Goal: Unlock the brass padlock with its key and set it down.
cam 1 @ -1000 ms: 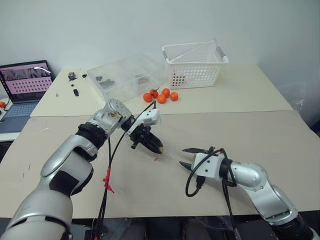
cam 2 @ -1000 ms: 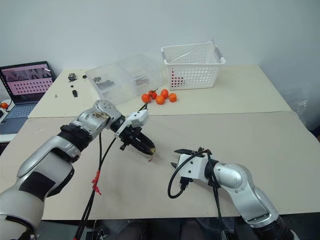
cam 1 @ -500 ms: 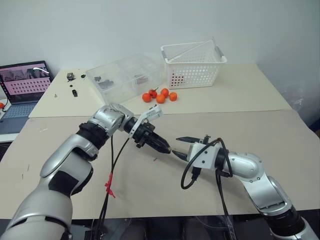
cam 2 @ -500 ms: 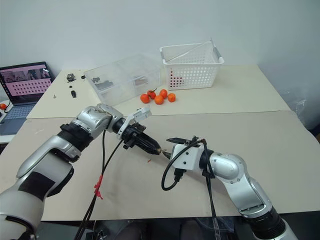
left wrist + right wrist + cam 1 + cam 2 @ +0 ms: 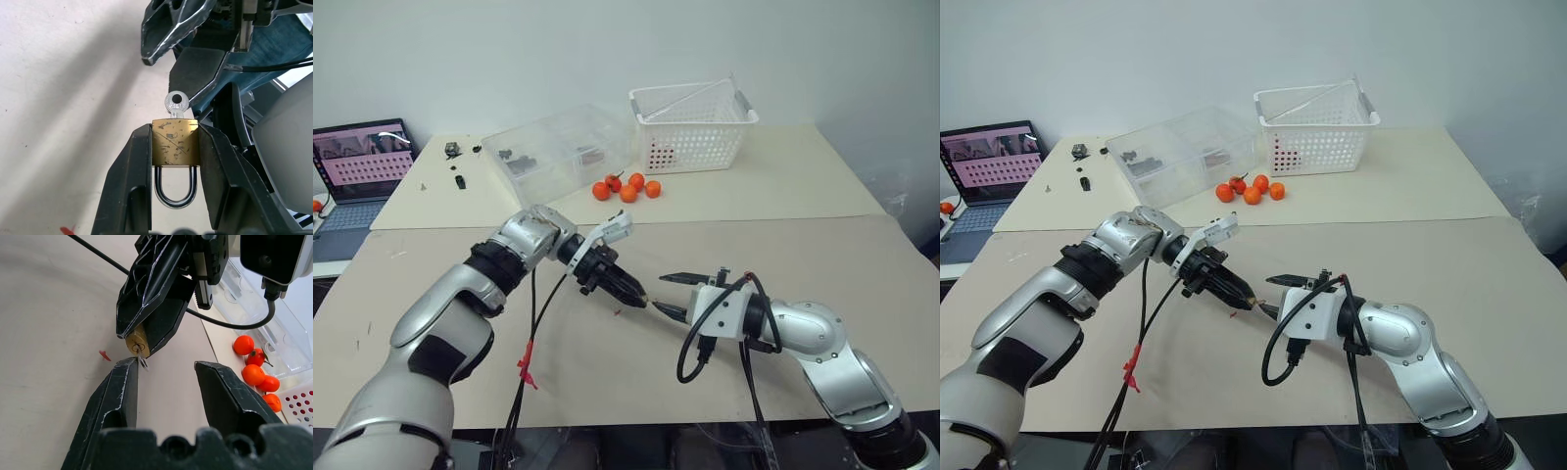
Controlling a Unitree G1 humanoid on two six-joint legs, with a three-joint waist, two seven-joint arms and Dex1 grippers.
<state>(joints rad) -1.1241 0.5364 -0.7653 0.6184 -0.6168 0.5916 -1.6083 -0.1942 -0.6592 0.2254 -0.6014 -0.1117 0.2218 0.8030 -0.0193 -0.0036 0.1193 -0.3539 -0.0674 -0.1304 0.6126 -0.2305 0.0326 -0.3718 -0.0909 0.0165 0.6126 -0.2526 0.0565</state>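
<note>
We list: padlock (image 5: 175,142) pinched between left gripper (image 5: 174,147) jaws, key (image 5: 176,105) protruding; right gripper (image 5: 164,382) jaws spread beside key.

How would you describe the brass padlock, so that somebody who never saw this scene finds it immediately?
Start at the beige table and follow the robot's left arm to the left gripper above its middle. The brass padlock is pinched between its black fingers. It is tiny, golden-yellow, with a silvery shackle and a key in it, unlike the round orange fruits farther back.

Head stereo pair high, angled down over the table (image 5: 862,245); wrist cameras close, facing each other.
</note>
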